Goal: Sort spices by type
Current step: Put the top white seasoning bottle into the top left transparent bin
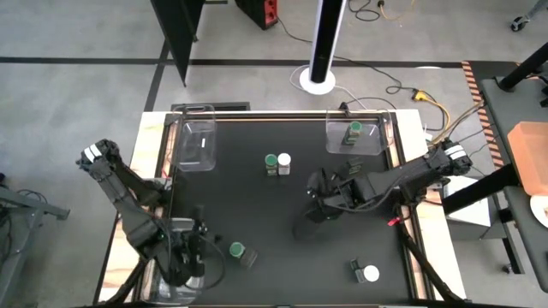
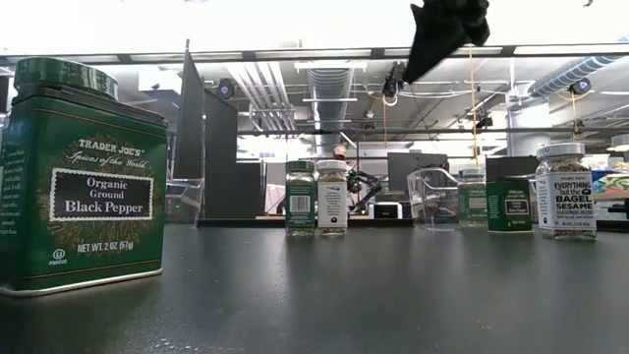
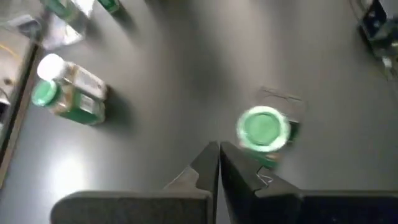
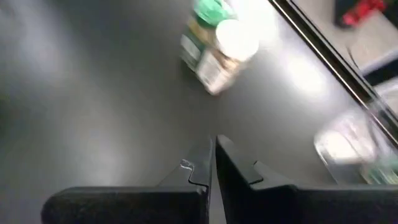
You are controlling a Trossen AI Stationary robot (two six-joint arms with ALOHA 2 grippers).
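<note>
Spices with round lids stand on the black table. A green-lidded jar (image 1: 271, 162) and a white-lidded jar (image 1: 284, 161) stand side by side at the middle. Another green-lidded jar (image 1: 354, 130) stands in the far right clear tray (image 1: 377, 141). A green pepper tin (image 1: 237, 251) stands near the front left, and a white-lidded jar (image 1: 369, 274) at the front right. My left gripper (image 3: 219, 155) hovers shut just left of the tin (image 3: 262, 129). My right gripper (image 4: 213, 149) hangs shut above the table, right of the middle pair (image 4: 214, 37). Neither holds anything.
A second clear tray (image 1: 195, 141) stands at the far left with nothing in it. A black upright panel (image 1: 171, 184) stands beyond the table's far left corner. Bare black table lies between the middle pair and the front jars.
</note>
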